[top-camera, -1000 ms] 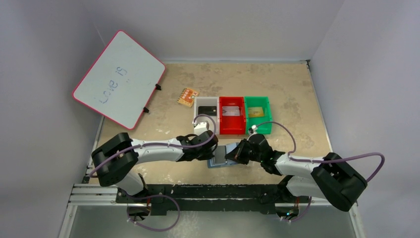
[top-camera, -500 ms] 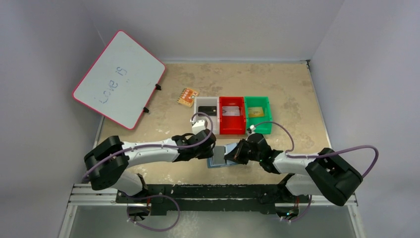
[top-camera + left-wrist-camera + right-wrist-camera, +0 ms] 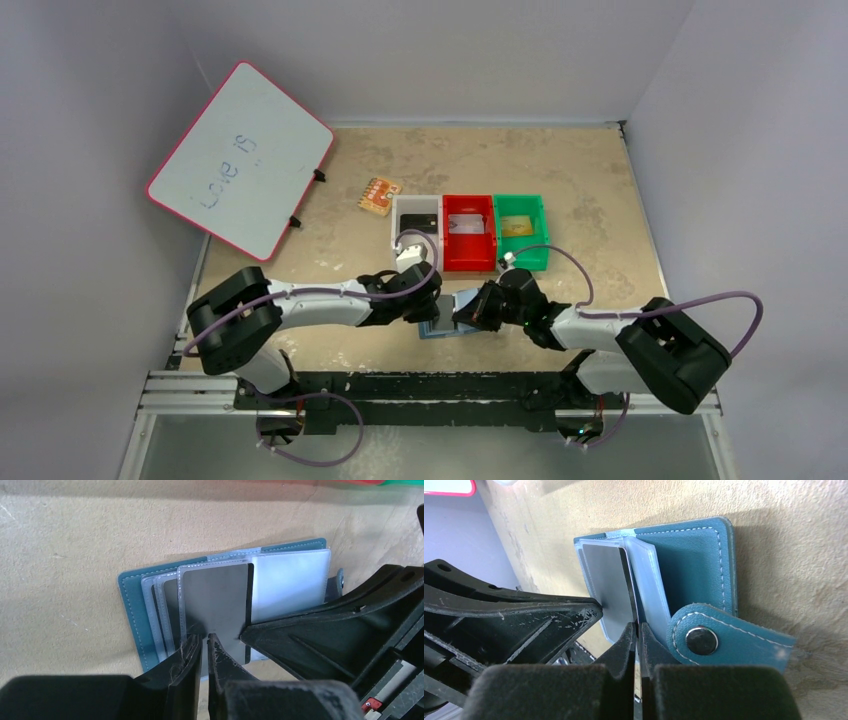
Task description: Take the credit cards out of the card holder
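Pinching a clear sleeve of the open card holder (image 3: 696, 565), the right end effector (image 3: 638, 630) is clenched. The left end effector (image 3: 205, 641) has its fingers almost together at the near edge of the grey credit card (image 3: 215, 597); whether it grips cannot be told. The card holder lies flat on the counter (image 3: 65, 555).

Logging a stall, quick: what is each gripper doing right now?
Left gripper: nearly closed at the grey card; grip cannot be told.
Right gripper: shut on a clear sleeve of the card holder.
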Motion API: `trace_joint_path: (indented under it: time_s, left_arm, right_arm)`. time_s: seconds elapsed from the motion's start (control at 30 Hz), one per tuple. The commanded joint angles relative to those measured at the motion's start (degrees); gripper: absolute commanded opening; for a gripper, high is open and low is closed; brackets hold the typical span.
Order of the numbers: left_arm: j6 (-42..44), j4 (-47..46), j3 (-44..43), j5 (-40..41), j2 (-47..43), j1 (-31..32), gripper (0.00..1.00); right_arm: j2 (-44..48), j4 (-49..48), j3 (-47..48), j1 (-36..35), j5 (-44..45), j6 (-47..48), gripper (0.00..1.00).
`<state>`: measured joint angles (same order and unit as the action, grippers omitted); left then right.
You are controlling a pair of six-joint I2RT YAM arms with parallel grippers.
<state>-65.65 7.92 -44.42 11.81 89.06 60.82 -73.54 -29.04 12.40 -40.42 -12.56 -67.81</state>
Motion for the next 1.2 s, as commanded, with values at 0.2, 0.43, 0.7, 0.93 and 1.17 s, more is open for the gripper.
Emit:
trace_joint_path:
  time_s: [0.2, 0.43, 0.7, 0.93, 1.17]
  left_arm:
    - [-1.37, 7.85, 1.45, 6.25, 1.55, 0.20, 0.02]
    - [-0.96, 11.53, 1.07, 8.67, 2.36, 0.34, 0.00]
    - [-0.62, 10.70, 1.64, 8.45, 3.43, 0.68, 0.00]
    - [-0.12, 11.41, 1.12, 9.11, 4.15, 0.92, 0.00]
    - [0.22, 11.49, 0.78, 9.24, 4.49, 1.22, 0.00]
  right_arm:
    - [0.85, 2.67, 0.63, 0.26, 0.92, 1.63, 0.00]
    - [2.52, 2.26, 0.04, 0.99, 0.33, 0.79, 0.00]
    - [4.68, 4.31, -0.71, 1.91, 1.04, 0.75, 0.00]
    - [6.33, 6.56, -0.75, 2.35, 2.22, 0.82, 0.01]
    - [6.74, 6.40, -0.84, 2.50, 2.03, 0.74, 0.00]
